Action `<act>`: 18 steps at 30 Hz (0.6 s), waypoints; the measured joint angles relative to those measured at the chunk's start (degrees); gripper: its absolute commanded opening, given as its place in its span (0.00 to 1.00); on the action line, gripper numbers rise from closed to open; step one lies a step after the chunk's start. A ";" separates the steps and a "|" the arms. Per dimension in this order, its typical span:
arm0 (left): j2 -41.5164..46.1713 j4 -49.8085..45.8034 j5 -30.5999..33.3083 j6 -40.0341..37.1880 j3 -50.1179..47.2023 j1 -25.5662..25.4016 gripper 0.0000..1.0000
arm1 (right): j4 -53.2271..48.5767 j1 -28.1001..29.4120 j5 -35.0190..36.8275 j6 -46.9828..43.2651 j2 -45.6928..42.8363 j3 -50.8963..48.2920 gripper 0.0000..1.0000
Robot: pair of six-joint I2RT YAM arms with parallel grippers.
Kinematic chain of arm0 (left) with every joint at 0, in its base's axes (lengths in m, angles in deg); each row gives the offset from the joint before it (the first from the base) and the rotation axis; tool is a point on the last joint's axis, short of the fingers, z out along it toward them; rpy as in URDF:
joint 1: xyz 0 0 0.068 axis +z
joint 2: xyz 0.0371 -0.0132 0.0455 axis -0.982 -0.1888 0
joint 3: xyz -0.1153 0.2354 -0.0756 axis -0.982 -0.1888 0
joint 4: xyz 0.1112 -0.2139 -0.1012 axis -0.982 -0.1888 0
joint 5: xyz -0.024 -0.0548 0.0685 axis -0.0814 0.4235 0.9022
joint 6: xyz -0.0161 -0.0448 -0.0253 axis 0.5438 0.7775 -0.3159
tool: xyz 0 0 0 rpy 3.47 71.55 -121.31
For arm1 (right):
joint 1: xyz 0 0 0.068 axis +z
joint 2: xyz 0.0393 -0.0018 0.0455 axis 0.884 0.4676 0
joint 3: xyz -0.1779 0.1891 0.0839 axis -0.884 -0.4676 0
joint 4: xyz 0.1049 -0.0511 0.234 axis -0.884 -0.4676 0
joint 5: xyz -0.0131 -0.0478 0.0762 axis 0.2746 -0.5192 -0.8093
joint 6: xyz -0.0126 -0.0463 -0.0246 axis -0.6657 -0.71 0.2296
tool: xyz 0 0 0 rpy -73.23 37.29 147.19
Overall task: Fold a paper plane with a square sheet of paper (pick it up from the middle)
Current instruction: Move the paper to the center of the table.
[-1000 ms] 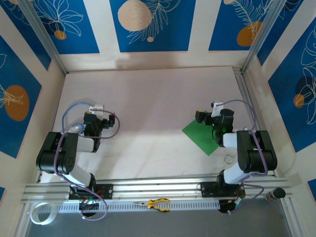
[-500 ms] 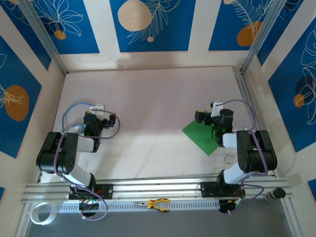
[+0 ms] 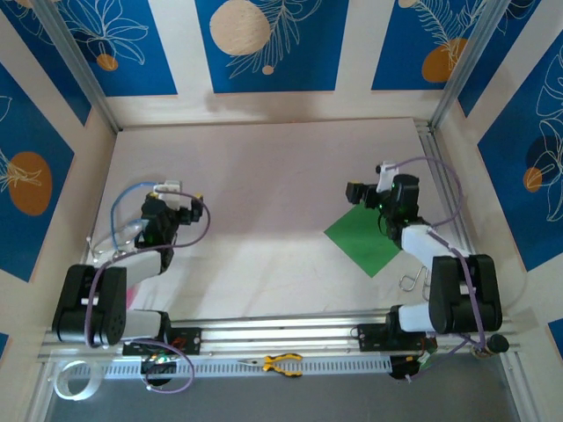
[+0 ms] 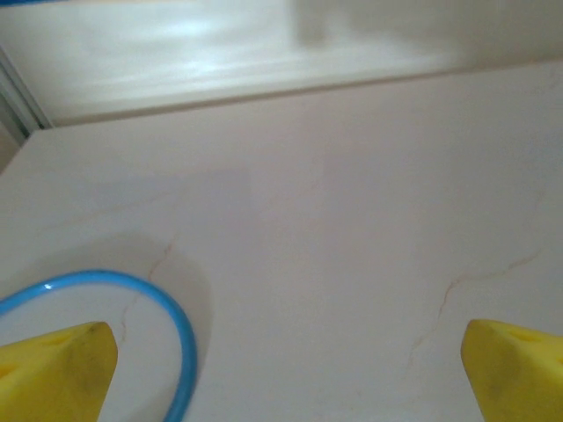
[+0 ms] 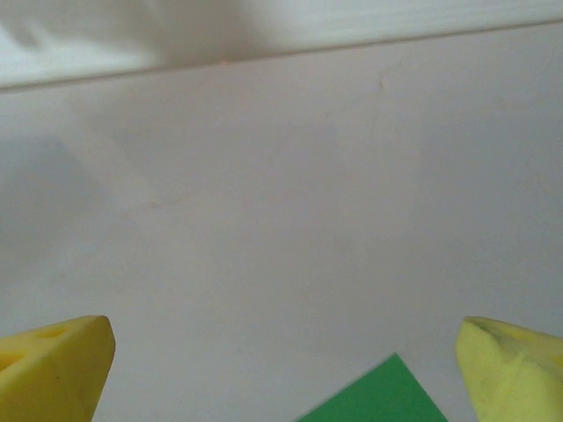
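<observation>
Bright green square sheet of paper (image 3: 362,244) lies flat on pale tabletop (image 3: 264,167), R side. Its R corner is hidden under R arm (image 3: 413,237). In R wrist view one corner (image 5: 380,397) pokes in at bottom edge, rest cut off. R gripper (image 5: 284,352) jaws spread wide, nothing btwn, near sheet's far corner. L gripper (image 4: 284,352) likewise spread, empty, well apart from paper. Thin blue cable loop (image 4: 180,334) beside it, cut off at frame edge. Open tabletop btwn arms and out to back wall.

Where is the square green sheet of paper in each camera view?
Top external: the square sheet of paper lies right of centre, by the right tool.
Right wrist: its corner at the bottom edge, right of centre.
Left wrist: white table and blue cable.
Shared landmark: the right tool.
</observation>
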 measured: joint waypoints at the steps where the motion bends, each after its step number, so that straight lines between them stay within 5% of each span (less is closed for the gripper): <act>1: 1.92 -2.75 0.74 1.38 1.09 0.00 1.00 | -3.34 -0.26 -0.98 1.60 -1.14 1.53 0.99; 9: 16.52 -22.62 -1.07 12.92 6.97 0.07 1.00 | -24.30 -5.33 -9.31 21.68 -9.55 3.54 0.99; 18: 15.74 -42.05 -18.16 20.63 15.13 0.81 1.00 | -36.65 -6.95 -13.86 30.40 -7.17 3.45 0.99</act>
